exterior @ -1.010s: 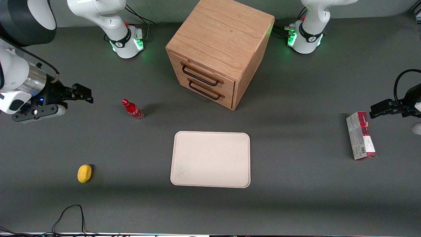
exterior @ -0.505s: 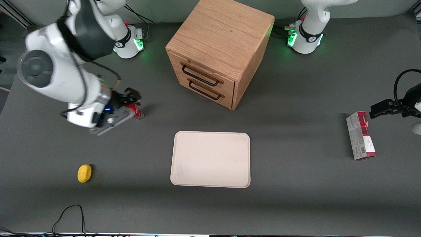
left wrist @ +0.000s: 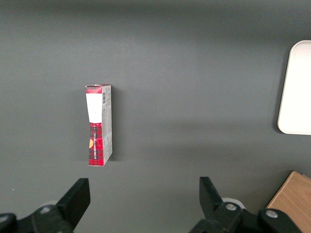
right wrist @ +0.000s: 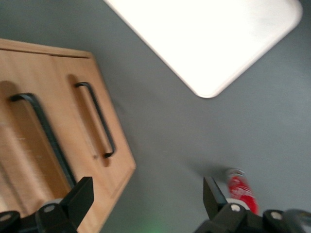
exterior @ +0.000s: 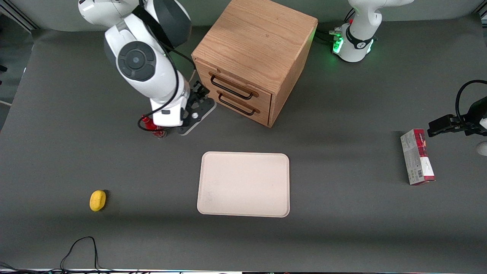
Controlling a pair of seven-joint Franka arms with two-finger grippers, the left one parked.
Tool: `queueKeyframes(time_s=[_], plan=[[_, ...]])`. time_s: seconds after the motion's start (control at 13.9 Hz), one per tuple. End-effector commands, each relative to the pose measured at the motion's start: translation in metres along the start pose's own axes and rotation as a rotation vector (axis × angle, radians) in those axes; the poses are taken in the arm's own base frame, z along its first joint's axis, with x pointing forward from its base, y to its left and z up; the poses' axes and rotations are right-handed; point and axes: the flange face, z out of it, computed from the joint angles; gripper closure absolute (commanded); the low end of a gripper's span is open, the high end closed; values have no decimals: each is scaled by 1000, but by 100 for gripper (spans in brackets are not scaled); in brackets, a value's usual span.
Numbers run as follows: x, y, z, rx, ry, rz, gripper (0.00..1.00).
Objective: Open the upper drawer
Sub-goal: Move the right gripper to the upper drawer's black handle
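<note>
Two handles sit close: the released pincer, beside the cabinet front, should swing toward two o'clock onto the upper drawer bar, not the bottom drawer.

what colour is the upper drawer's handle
Black, on the upper drawer; clearest in the front view.

Two drawers, one tray, one bottle, one lemon, one carton.

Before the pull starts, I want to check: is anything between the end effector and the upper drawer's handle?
Nothing visible. The end effector, open, hangs in front of the oak cabinet, close to the upper drawer; the red bottle stands under the arm, nearer the camera.
</note>
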Motion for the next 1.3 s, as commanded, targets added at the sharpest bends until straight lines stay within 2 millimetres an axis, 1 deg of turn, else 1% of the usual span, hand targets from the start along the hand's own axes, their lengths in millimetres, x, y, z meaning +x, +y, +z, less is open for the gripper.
queueKeyframes(time_s=[0.0,0.07,0.14,0.22,0.36,0.43,0.5,0.72,0.79,1.01,1.08,1.15,1.23], plan=[[11,-20,11,46,-22,-83,0],[16,-27,21,49,-41,-116,0],[20,-40,32,63,-56,-160,0],[23,-47,39,91,-64,-185,0],[24,-53,47,111,-82,-201,0],[24,-60,59,122,-127,-246,0],[23,-64,65,129,-148,-292,0],[21,-75,74,127,-179,-311,0],[18,-76,78,133,-210,-312,0],[18,-76,86,141,-234,-306,0],[17,-82,92,139,-248,-313,0],[16,-92,98,127,-263,-330,0],[15,-95,104,126,-273,-333,0]])
